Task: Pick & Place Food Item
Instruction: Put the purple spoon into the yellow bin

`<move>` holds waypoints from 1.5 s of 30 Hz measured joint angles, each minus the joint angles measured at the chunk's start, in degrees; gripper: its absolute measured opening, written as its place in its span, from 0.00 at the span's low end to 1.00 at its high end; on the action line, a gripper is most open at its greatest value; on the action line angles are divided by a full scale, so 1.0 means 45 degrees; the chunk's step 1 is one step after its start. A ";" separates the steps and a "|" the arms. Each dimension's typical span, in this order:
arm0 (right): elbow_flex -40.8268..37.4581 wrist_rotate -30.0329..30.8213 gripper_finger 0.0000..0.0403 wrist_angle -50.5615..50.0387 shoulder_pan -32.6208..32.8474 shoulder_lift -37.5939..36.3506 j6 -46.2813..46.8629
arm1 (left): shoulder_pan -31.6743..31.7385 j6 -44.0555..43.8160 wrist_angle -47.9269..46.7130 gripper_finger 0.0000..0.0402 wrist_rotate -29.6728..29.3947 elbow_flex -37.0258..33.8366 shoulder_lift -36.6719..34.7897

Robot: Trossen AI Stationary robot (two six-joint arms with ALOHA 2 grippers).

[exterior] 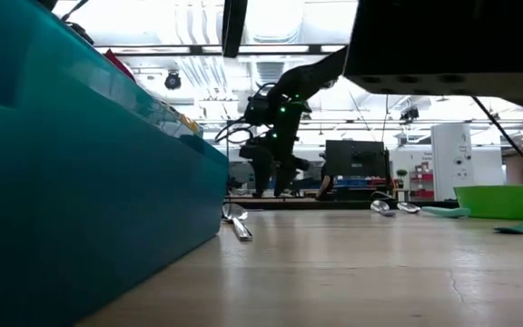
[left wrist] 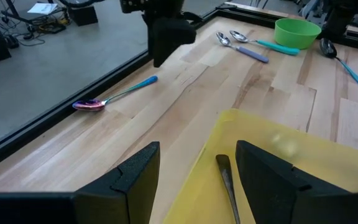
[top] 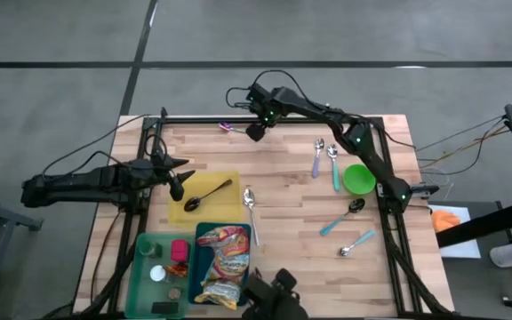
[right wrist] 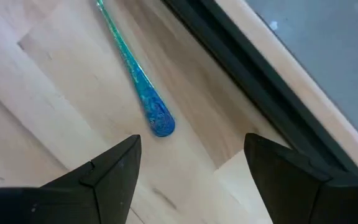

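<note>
The food item, a colourful snack bag (top: pixel 223 265), lies in a teal bin (top: pixel 195 258) at the table's near edge, and no gripper touches it. My right gripper (right wrist: pixel 191 180) hangs open, pointing down, at the far edge (top: pixel 256 132). Its fingers stand on either side of the blue handle end of a spoon (right wrist: pixel 156 119) without touching it. That spoon (top: pixel 230 128) lies flat on the wood. My left gripper (left wrist: pixel 197 180) waits open at the left (top: pixel 176 184), over the edge of a yellow plate (left wrist: pixel 303 162) that carries a dark spoon (left wrist: pixel 227 186).
A green bin (top: pixel 142 267) of small items stands left of the teal one. A green bowl (top: pixel 359 179) and several spoons (top: pixel 318 156) (top: pixel 250 204) (top: pixel 356 243) lie over the right half. A black frame rail (right wrist: pixel 241 68) runs along the far edge beside my right gripper.
</note>
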 joint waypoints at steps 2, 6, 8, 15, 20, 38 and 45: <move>0.0747 -0.0006 0.70 -0.0615 -0.0078 0.0400 -0.0081 | -0.0002 0.0005 0.0005 0.53 0.0005 0.0000 0.0000; 0.1055 -0.1329 0.70 -0.1290 -0.0369 0.0882 -0.1151 | -0.0005 0.0004 0.0019 0.53 -0.0004 -0.0071 0.0000; 0.0907 -0.3127 0.70 -0.1087 -0.0487 0.0883 -0.1460 | -0.0005 0.0000 0.0011 0.53 0.0001 -0.0154 0.0000; 0.0828 -0.6729 0.70 0.0611 -0.0624 0.1073 -0.1639 | -0.0005 0.0000 -0.0073 0.53 0.0005 -0.0566 0.0005; 0.0678 -0.6242 0.70 0.0731 -0.0985 0.1058 -0.1412 | -0.0005 0.0000 -0.0078 0.53 0.0003 -0.1176 0.0000; -0.0166 -0.8397 0.70 0.1529 -0.1502 0.1039 -0.0717 | -0.0002 0.0014 0.0464 0.53 0.0089 -0.2653 0.0393; -0.0187 -0.8383 0.70 0.1509 -0.1383 0.1039 -0.0253 | 0.0000 0.0015 0.0611 0.53 0.0043 -0.2783 0.0393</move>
